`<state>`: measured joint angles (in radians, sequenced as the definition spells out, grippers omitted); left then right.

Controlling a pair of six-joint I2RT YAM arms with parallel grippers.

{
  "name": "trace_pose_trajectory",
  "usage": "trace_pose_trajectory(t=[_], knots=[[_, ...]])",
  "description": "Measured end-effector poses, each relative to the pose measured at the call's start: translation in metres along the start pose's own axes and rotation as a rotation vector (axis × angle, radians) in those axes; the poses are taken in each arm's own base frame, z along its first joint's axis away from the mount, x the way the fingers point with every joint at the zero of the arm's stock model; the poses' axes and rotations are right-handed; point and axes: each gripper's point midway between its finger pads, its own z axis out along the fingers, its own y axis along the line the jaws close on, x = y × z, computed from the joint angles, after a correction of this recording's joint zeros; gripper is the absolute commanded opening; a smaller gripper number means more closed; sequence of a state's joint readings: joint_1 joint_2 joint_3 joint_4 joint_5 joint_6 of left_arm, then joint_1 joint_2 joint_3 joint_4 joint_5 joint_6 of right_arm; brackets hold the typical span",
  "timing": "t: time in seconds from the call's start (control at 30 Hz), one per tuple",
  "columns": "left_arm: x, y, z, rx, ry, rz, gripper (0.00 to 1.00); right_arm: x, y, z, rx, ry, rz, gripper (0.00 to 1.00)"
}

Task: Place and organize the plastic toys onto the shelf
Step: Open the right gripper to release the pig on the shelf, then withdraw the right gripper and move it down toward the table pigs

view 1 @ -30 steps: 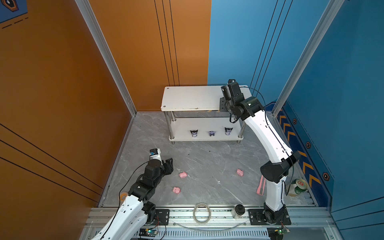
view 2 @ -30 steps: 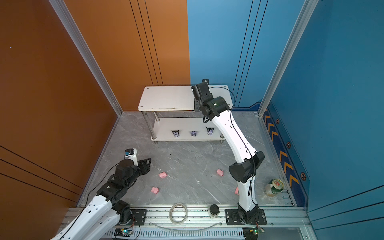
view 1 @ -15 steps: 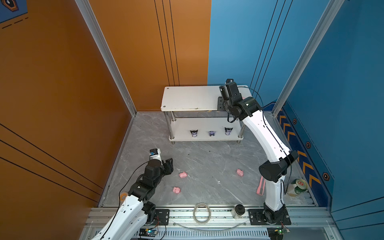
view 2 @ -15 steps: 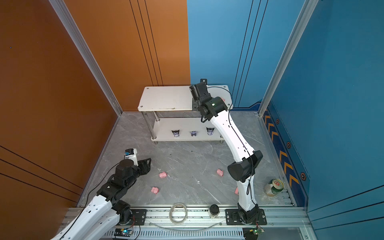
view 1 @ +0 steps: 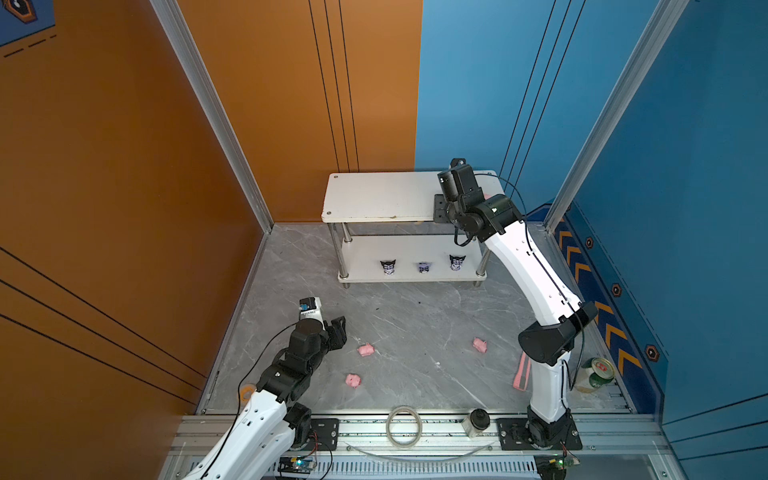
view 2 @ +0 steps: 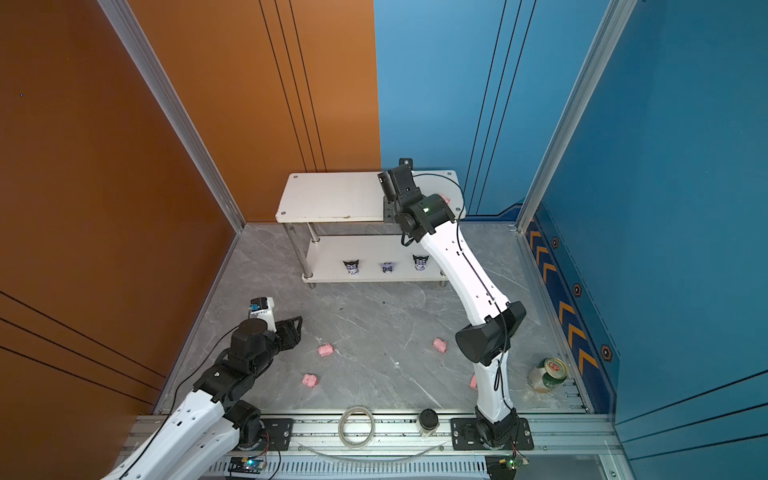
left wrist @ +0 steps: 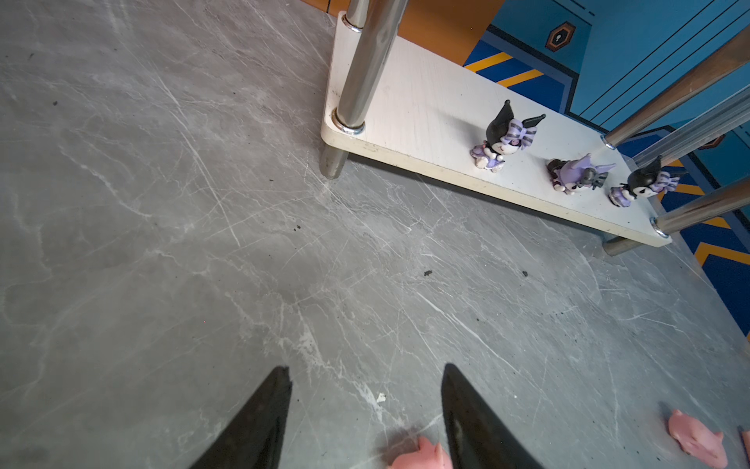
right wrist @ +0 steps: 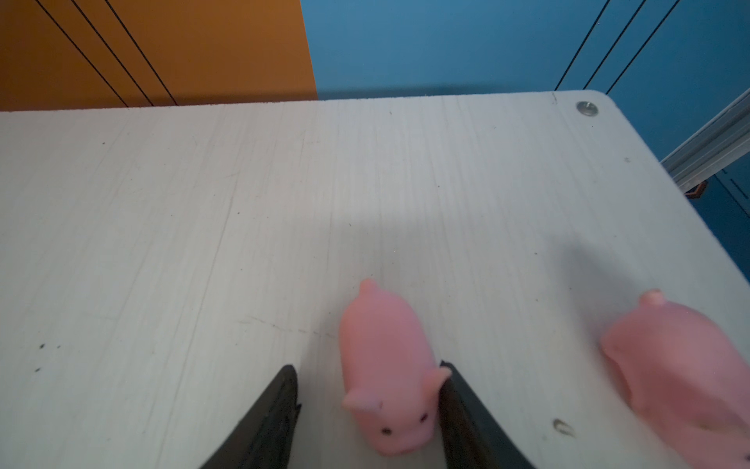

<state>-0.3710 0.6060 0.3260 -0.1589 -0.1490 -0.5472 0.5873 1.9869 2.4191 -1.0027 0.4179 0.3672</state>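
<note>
Right arm reaches over the shelf [view 1: 374,199]; right gripper [right wrist: 367,369] spread, a pig [right wrist: 385,357] standing loose between its jaws on the top board, second pig [right wrist: 682,365] beside; left gripper [left wrist: 365,367] spread, holding nothing, low above grey marble floor [view 1: 415,316] bearing three pigs [view 1: 365,350]; black-eared figures [view 1: 423,267] on lower board; orange and blue walls [view 1: 478,83].

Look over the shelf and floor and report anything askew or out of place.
On the lower board of the small white two-tier shelf, the middle black-white-purple figure seems tipped over, while its two neighbours stand upright. Three tiny pink pigs lie scattered on the grey floor, not yet shelved.
</note>
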Motion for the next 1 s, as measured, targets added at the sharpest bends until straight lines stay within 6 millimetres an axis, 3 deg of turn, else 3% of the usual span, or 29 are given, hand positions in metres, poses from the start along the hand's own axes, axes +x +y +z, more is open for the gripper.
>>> trace_pose_trajectory(t=[0.17,0.33,0.43,0.57,0.63,0.7,0.87,1.0], knots=[[0.000,-0.001,0.000,0.003,0.001,0.000,0.62,-0.003,-0.004,-0.022,-0.017,-0.012,-0.011,0.61],[0.000,-0.001,0.000,0.005,0.000,0.000,0.62,-0.008,-0.011,-0.065,-0.052,-0.054,-0.026,0.62],[0.001,0.000,-0.002,0.004,0.006,0.000,0.62,0.003,-0.011,-0.096,-0.085,-0.074,-0.060,0.61],[0.004,0.001,-0.004,0.004,0.015,0.002,0.62,0.046,0.005,-0.136,-0.185,-0.103,-0.145,0.37],[0.005,0.002,-0.004,0.001,0.021,0.002,0.62,0.078,0.014,-0.147,-0.249,-0.101,-0.198,0.22],[0.007,0.002,-0.004,0.001,0.028,0.003,0.61,0.109,0.020,-0.150,-0.300,-0.085,-0.241,0.14],[0.009,0.001,-0.004,0.005,0.038,-0.003,0.61,0.175,0.047,-0.132,-0.402,0.009,-0.325,0.13],[0.010,0.000,-0.005,0.011,0.043,-0.020,0.60,0.234,0.096,-0.115,-0.512,0.137,-0.418,0.36]])
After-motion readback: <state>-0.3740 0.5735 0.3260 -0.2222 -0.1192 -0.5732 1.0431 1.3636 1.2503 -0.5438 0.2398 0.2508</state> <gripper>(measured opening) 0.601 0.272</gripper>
